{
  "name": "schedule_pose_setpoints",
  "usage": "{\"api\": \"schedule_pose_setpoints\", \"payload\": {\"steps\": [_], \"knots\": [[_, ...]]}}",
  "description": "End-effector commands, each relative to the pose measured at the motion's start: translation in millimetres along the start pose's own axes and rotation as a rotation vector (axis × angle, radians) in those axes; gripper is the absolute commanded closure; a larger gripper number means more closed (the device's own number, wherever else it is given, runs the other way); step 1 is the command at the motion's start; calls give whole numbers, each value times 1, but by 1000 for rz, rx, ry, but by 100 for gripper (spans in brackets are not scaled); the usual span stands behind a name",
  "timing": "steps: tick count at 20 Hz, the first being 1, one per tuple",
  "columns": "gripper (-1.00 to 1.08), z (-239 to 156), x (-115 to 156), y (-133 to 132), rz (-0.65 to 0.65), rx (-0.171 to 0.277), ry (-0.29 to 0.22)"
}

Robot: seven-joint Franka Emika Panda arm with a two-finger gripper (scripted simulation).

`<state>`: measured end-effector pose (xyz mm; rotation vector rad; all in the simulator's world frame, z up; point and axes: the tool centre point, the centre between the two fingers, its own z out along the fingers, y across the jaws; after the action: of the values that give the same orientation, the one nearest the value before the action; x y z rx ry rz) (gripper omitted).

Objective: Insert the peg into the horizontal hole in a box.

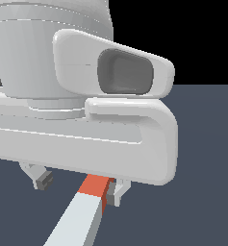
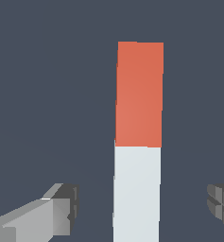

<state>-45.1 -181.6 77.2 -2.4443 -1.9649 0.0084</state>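
The peg [image 1: 82,214] lies flat on the dark floor, pale grey-white with one orange-red end [image 1: 96,186]. My gripper [image 1: 80,185] hangs just over it, open and holding nothing. One finger [image 1: 43,180] stands on the exterior view's left, the other finger [image 1: 118,191] beside the orange end. In the wrist view the peg [image 2: 137,142] runs between the two fingertips [image 2: 61,208], and the gripper [image 2: 142,208] is over the white part, close to where the orange begins. Neither fingertip touches the peg. The box and its horizontal hole are out of view.
The large white-grey hand body [image 1: 86,129] fills most of the exterior view and hides what lies behind it. Dark grey floor [image 1: 202,144] surrounds the peg.
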Motion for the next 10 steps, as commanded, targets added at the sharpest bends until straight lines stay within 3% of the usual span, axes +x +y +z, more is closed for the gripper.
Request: {"api": "schedule_pose_setpoints", "payload": {"steps": [1, 10], "knots": [[-92, 5, -16, 1, 15, -5, -1], [-92, 10, -25, 1, 25, -6, 0]]}}
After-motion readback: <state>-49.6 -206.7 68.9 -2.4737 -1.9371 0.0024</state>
